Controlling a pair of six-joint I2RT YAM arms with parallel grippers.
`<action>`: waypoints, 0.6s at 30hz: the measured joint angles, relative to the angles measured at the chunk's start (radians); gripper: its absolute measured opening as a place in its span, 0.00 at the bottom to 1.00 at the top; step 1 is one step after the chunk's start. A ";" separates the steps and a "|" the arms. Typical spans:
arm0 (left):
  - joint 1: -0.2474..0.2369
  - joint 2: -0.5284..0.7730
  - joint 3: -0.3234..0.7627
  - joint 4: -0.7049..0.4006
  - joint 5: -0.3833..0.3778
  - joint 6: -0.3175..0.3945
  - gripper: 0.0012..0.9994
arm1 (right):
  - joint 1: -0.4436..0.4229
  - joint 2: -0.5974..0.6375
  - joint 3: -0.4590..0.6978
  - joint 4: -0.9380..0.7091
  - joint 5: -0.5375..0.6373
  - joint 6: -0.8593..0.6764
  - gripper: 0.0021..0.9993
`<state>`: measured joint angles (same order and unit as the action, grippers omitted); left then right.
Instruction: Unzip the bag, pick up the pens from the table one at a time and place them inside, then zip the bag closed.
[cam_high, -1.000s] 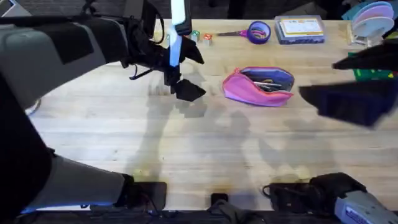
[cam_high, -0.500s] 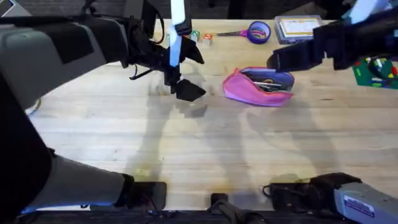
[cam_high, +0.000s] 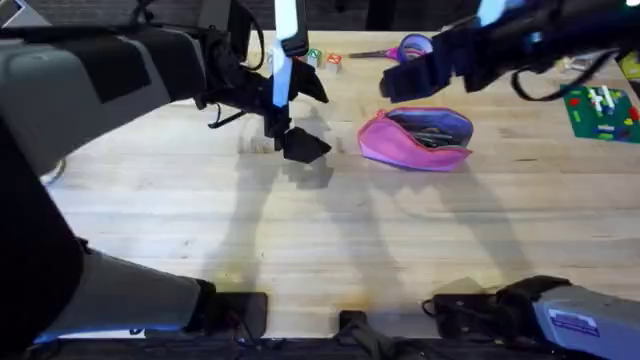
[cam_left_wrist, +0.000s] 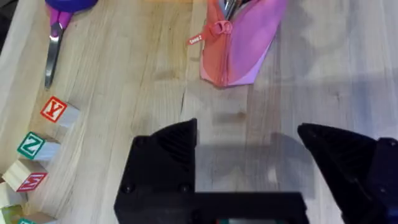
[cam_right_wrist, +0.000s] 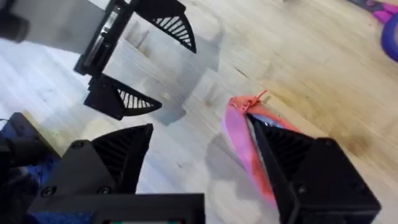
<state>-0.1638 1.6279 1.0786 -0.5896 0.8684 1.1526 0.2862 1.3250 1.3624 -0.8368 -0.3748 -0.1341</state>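
The pink bag (cam_high: 412, 140) lies unzipped on the table (cam_high: 330, 230), its blue-grey lining showing. Dark pens (cam_high: 432, 136) rest inside it. My right gripper (cam_high: 397, 87) hangs open just beyond the bag's left end, above the table. In the right wrist view its fingers (cam_right_wrist: 118, 155) straddle the bag's pink end (cam_right_wrist: 238, 130) with the zipper pull. My left gripper (cam_high: 293, 140) is open and holds nothing, left of the bag and apart from it. In the left wrist view the bag (cam_left_wrist: 245, 40) and its red zipper tag (cam_left_wrist: 196, 39) lie ahead of the open left gripper (cam_left_wrist: 249, 155).
Purple-handled scissors (cam_high: 405, 50) lie at the table's far edge behind the bag. Small letter blocks (cam_left_wrist: 43, 134) sit near them, to the left. A green plate (cam_high: 603, 110) with small pieces is at the right. The left arm (cam_high: 110, 80) looms large over the table's left side.
My right arm has swung in from the right edge, leftward across the table, and now reaches over the bag's far left end. The left arm and bag have stayed put.
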 joint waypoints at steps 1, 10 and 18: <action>0.000 0.000 0.000 0.000 0.000 0.000 0.99 | 0.004 0.015 0.000 0.005 0.000 0.000 1.00; 0.000 0.000 0.000 0.000 0.000 0.000 0.99 | 0.005 0.141 0.000 0.066 0.073 -0.016 1.00; 0.000 0.000 0.000 0.000 0.000 0.000 0.99 | 0.005 0.229 0.000 0.097 0.141 -0.023 1.00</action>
<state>-0.1638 1.6276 1.0786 -0.5896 0.8684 1.1526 0.2916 1.5542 1.3624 -0.7399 -0.2333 -0.1574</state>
